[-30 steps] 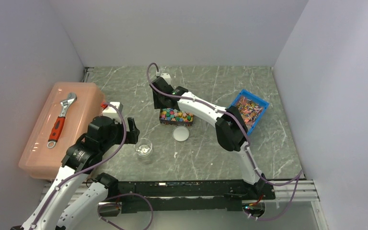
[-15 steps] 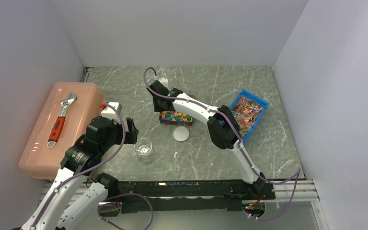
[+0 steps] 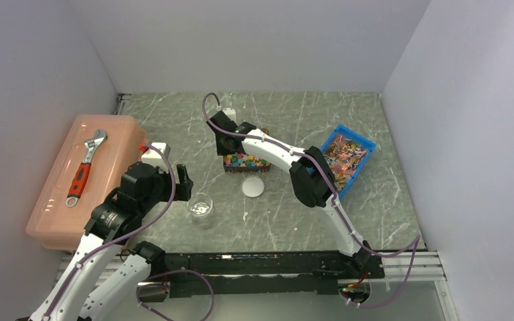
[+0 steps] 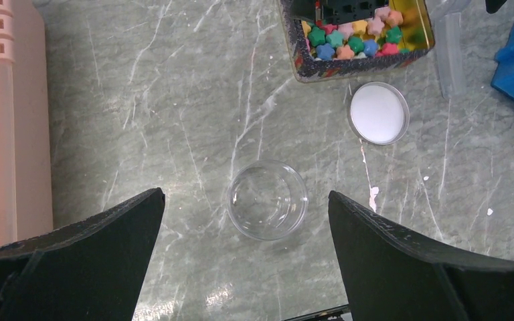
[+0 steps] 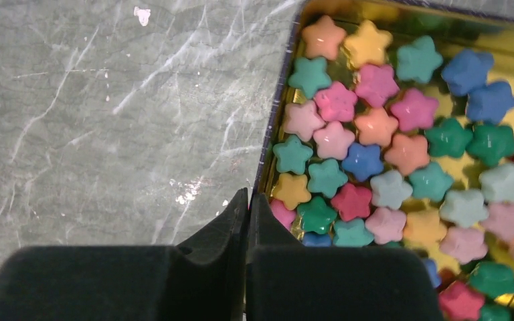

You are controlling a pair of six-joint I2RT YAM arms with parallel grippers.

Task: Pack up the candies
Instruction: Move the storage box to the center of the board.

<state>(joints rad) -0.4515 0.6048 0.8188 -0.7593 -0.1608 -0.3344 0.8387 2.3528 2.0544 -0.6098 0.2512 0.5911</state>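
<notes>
The right gripper has swung to the left rim of the gold-lined tin and closed flat; whether it nips the thin wall is unclear. Glossy star-shaped candies fill that tin, upper centre of the veined grey-green marble table, while the left gripper hangs spread wide over a clear round jar.
</notes>
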